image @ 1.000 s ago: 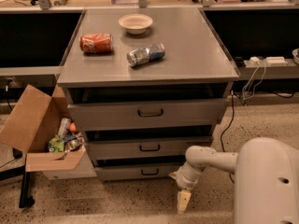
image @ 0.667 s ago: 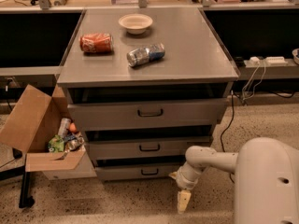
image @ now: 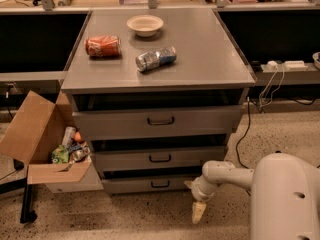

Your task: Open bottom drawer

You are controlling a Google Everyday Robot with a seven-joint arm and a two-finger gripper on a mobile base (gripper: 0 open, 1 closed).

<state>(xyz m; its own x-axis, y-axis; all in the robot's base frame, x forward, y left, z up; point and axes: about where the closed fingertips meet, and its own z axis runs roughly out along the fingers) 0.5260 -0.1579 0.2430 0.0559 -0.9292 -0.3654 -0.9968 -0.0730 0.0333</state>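
Three drawers stacked; bottom drawer (image: 125,185) lowest, handle (image: 160,184) dead centre. At its four o'clock hangs the gripper (image: 198,212), pointing floorward; released, not clenched. Smart play: swing toward ten o'clock, hook that handle, pull straight.

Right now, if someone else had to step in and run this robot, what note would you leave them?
Gripper: low, pointing at the floor, in front of the lower right corner of the cabinet, not touching anything.
Bottom drawer: lowest of three, looks closed. Its dark handle is at the centre, left of and above the gripper.
Done: nothing on the drawer yet; the arm is only close by.
Left: reach the handle, grip it, pull the drawer out.
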